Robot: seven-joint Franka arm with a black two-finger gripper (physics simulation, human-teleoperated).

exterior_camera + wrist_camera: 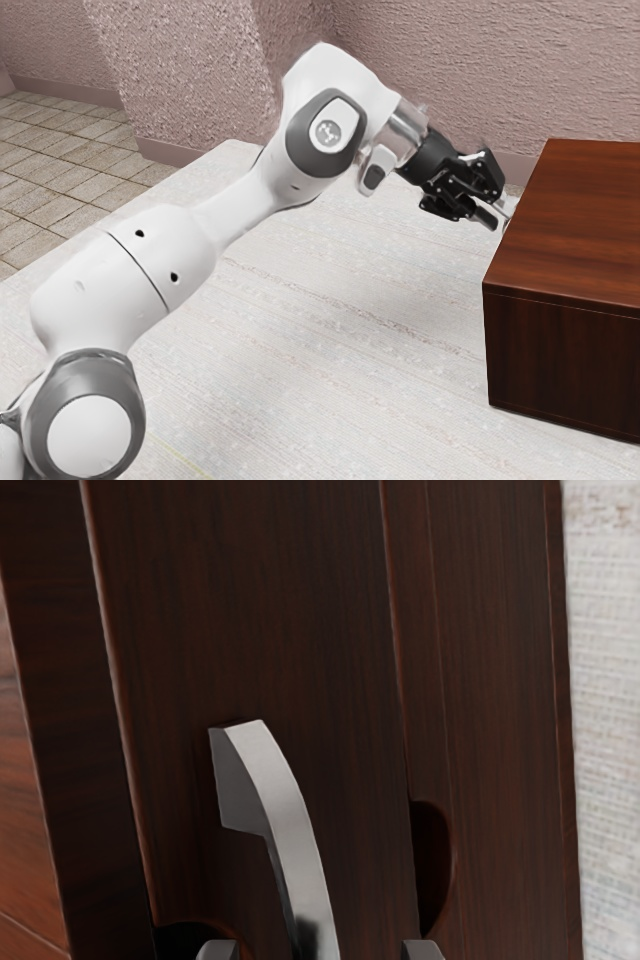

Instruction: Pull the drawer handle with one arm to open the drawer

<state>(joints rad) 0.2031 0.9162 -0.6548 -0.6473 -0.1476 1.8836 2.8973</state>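
Open and empty, the end effector straddles the stiff, slick metal handle, the sensible hold on a drawer that probably slides heavily.

Your table is pale and grainy, with floor tiles beyond its edge at the exterior view's left. One dark wooden cabinet stands flat on it, toward the edge along the wall, at the exterior view's right.

The drawer is glossy dark wood, handle smooth metal, table rough.
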